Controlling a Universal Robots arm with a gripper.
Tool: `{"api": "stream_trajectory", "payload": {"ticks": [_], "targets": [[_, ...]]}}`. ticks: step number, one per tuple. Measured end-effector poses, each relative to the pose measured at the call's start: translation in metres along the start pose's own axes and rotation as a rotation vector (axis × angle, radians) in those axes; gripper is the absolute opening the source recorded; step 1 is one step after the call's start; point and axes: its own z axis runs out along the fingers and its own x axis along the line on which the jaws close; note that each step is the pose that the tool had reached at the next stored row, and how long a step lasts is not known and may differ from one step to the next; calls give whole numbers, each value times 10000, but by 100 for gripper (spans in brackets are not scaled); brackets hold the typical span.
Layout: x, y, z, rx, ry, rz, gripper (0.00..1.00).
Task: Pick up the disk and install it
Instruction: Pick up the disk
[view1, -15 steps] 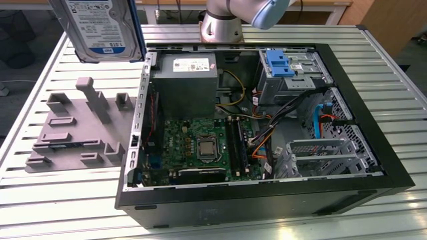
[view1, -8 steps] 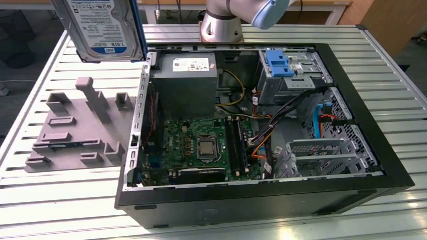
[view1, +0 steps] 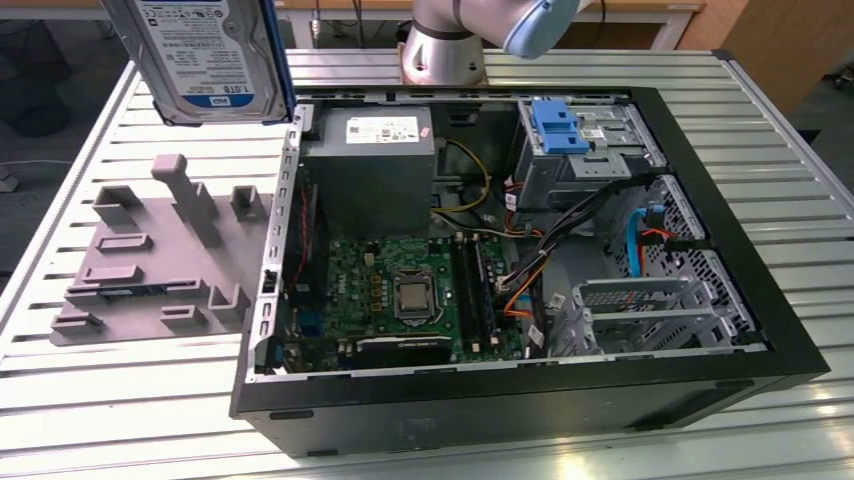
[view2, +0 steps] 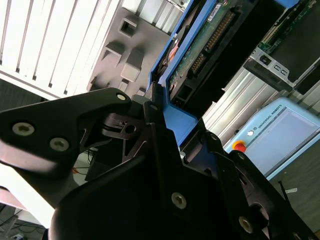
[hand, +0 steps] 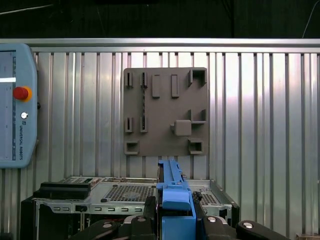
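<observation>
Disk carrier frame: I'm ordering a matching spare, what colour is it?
Bright blue; the disk frame shows best in the first wrist view.

**Printed matter, placed from the open computer case (view1: 747, 370).**
- **Disk (view1: 214, 55):** it is raised above the case's far corner on the exterior view's left. Its white label (view1: 200, 45) carries rows of small print above a blue band.
- **Power supply (view1: 371, 170):** it sits in that same far corner inside the case. Its white sticker (view1: 380, 128) has print too small to make out.
- **Teach pendant (hand: 15, 105):** it lies apart from the case. A line of lettering (hand: 21, 141) runs beside its red button (hand: 20, 93), and in the second wrist view a small round white button sits by that button.
</observation>
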Motion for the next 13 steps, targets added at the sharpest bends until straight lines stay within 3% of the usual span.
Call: {"api": "stream_trajectory", "payload": {"ticks": [4, 9, 13], "targets": [[-1, -47, -1, -2, 1, 0, 36], [-3, -262, -3, 0, 0, 1, 36], [-3, -359, -3, 0, 0, -1, 36]]}}
